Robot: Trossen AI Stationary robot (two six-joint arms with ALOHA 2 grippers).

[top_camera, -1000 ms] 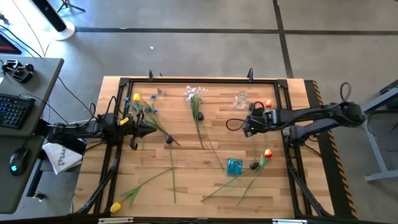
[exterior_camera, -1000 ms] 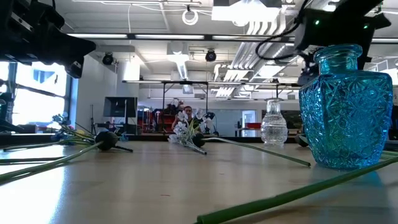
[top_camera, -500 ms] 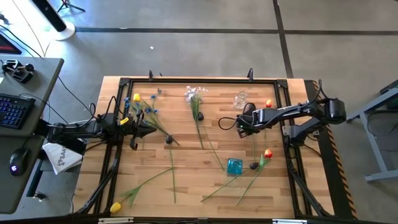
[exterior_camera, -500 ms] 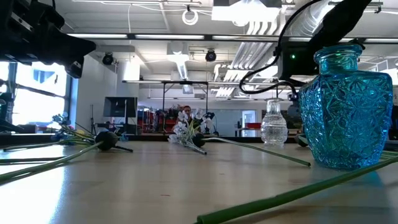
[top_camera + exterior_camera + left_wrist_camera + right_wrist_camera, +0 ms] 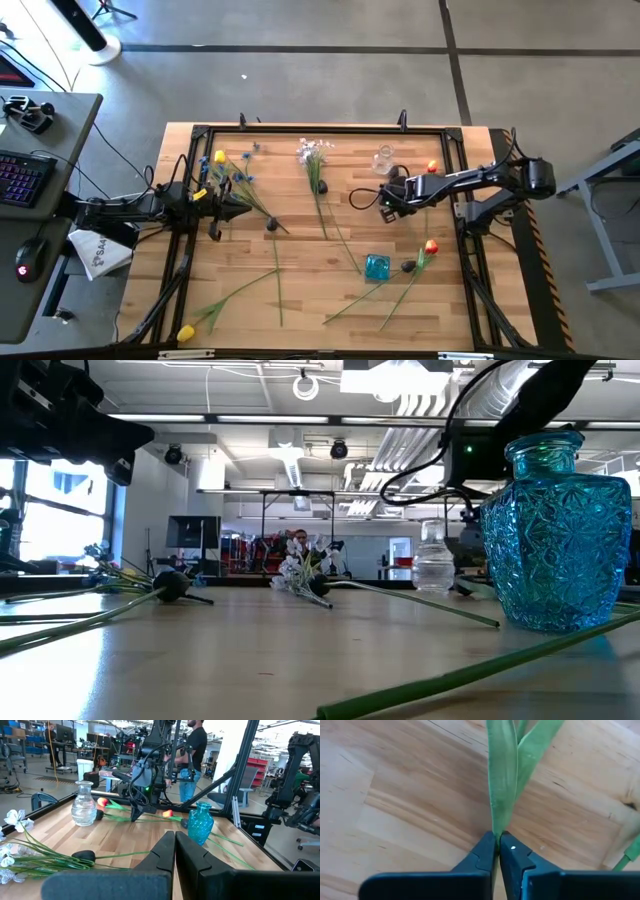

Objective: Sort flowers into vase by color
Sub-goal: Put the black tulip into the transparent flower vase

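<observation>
Wooden worktop [image 5: 300, 250]: right claw [image 5: 497, 845] is pinched shut on limp, light flower leaves [image 5: 507, 765], seemingly the orange-red flower's [image 5: 432, 167].

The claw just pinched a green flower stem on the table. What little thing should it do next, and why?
Probably lift a little. The right gripper is shut on a green stem that lies low over the wooden table, so the orange-red flower likely needs raising clear of the table before it can go toward the clear vase nearby.
</observation>
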